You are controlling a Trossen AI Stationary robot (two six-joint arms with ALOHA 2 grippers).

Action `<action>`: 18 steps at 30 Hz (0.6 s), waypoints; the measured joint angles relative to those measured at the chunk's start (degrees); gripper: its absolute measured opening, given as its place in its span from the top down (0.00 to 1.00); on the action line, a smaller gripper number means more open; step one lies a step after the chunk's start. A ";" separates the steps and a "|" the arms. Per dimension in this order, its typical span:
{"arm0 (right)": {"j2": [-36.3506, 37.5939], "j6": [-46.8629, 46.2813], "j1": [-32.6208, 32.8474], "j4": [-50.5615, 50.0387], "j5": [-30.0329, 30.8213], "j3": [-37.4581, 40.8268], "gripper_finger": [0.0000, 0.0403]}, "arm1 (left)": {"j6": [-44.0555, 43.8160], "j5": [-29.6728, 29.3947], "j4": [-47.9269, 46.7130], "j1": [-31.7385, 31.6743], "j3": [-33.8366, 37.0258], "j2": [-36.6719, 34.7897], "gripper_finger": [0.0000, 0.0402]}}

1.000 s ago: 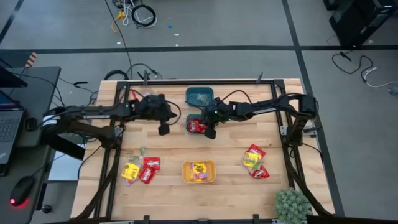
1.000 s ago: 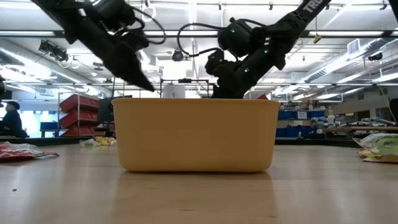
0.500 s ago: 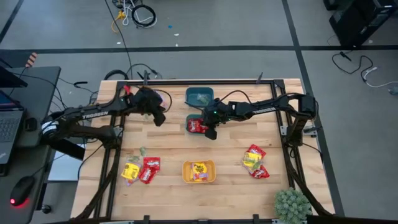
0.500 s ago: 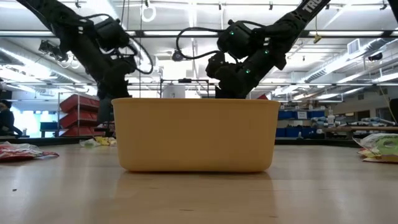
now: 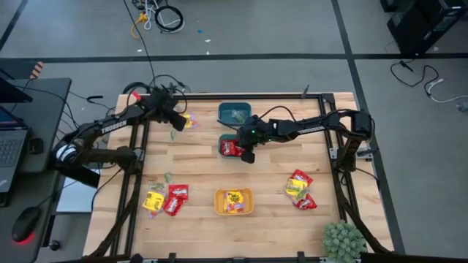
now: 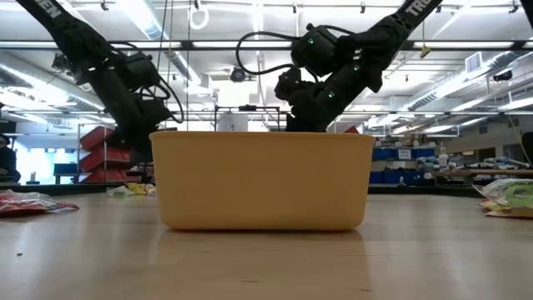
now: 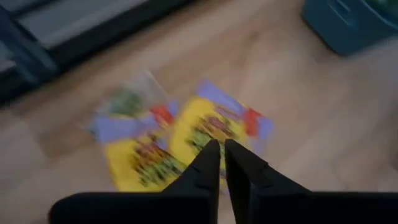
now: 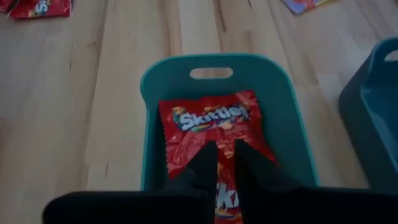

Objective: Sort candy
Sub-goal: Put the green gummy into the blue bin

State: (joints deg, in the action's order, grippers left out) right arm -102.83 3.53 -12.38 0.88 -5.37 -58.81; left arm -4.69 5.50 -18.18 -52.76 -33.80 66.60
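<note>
The left gripper (image 5: 174,124) hangs over the far left of the table (image 5: 197,172), fingers (image 7: 208,163) nearly shut on nothing, above two yellow packets (image 7: 180,140) lying side by side. The right gripper (image 5: 246,151) sits over the teal bin (image 8: 152,93) in the middle, its fingers (image 8: 205,158) close together with a narrow gap, empty, just above a red packet (image 8: 208,121) lying inside that bin. More candy lies well apart: red and yellow packets near left (image 5: 165,199), another cluster near right (image 5: 299,190), some in the orange bin (image 5: 234,201)
</note>
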 joint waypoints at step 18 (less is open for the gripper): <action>0.04 3.71 0.07 -0.73 0.20 -1.60 0.75 | 4.13 -16.54 -2.29 -1.37 -15.04 23.80 0.63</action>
State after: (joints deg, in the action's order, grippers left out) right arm -102.78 7.25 -12.32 0.14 -5.17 -60.40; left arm -0.56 -11.04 -20.47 -54.13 -48.84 90.39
